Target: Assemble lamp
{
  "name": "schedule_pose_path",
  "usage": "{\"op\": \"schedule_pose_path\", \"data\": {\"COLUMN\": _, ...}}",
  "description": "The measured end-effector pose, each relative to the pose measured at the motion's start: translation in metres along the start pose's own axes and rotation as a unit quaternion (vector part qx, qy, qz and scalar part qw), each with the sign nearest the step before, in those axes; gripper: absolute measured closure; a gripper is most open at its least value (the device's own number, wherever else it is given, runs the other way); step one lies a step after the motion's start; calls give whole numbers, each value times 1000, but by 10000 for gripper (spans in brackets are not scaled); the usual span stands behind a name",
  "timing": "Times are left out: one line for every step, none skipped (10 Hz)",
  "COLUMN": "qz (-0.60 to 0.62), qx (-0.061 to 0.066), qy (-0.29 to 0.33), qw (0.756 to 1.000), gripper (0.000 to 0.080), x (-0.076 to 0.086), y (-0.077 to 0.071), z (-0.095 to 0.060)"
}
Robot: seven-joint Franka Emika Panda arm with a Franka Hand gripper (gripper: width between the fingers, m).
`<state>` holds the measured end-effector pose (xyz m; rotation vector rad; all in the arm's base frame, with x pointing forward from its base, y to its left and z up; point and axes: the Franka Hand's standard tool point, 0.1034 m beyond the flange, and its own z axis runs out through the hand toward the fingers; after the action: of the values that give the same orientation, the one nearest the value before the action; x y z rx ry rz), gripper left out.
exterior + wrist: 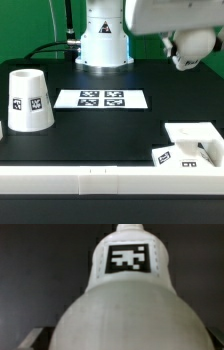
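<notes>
My gripper hangs high at the exterior view's right and is shut on the round white bulb, held well above the table. In the wrist view the bulb fills the picture, its narrow neck with a black tag pointing away from my gripper. Two grey finger edges show at the bulb's sides. The low square base lies on the table at the right front, below the gripper. The tapered shade stands at the left, narrow end up.
The marker board lies flat in the middle of the black table. A white rail runs along the table's front edge, touching the base. The arm's white pedestal stands at the back.
</notes>
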<state>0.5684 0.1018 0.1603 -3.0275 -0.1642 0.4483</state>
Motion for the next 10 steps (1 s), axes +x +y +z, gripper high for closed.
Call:
{"op": "schedule_pose_path", "data": {"qz": 0, "qx": -1, "qy": 38, "qw": 999, "gripper": 223, "x": 1, "y": -1, "z": 5}}
{"op": "schedule_pose_path", "data": {"qz": 0, "qx": -3, "qy": 72, "qw": 997, "gripper": 223, "x": 5, "y": 0, "z": 10}}
{"op": "schedule_pose_path", "data": {"qz": 1, "qx": -5, "qy": 116, "qw": 993, "gripper": 223, "x": 9, "y": 1, "z": 8}}
{"op": "schedule_pose_path", "data": {"qz": 1, "qx": -7, "qy": 150, "qw": 989, "gripper": 223, "x": 8, "y": 2, "z": 7}}
{"op": "schedule_pose_path", "data": {"qz": -3, "qx": -9, "qy": 185, "qw": 983, "gripper": 223, "x": 12, "y": 4, "z": 8}}
{"op": "schedule_pose_path", "data": {"qz": -27, "qx": -17, "qy": 218, "qw": 975, "gripper": 223, "x": 20, "y": 10, "z": 4}}
{"op": "schedule_pose_path", "data": {"qz": -43, "qx": -25, "qy": 258, "qw": 965, "gripper": 223, "x": 31, "y": 16, "z": -9}}
{"op": "schedule_pose_path", "data": {"qz": -60, "qx": -32, "qy": 277, "qw": 958, "gripper": 223, "x": 37, "y": 20, "z": -18}}
{"op": "schedule_pose_path", "data": {"qz": -62, "qx": -36, "qy": 317, "qw": 946, "gripper": 223, "x": 45, "y": 20, "z": -28}}
{"op": "schedule_pose_path", "data": {"qz": -59, "qx": -40, "qy": 356, "qw": 932, "gripper": 223, "x": 45, "y": 23, "z": -26}}
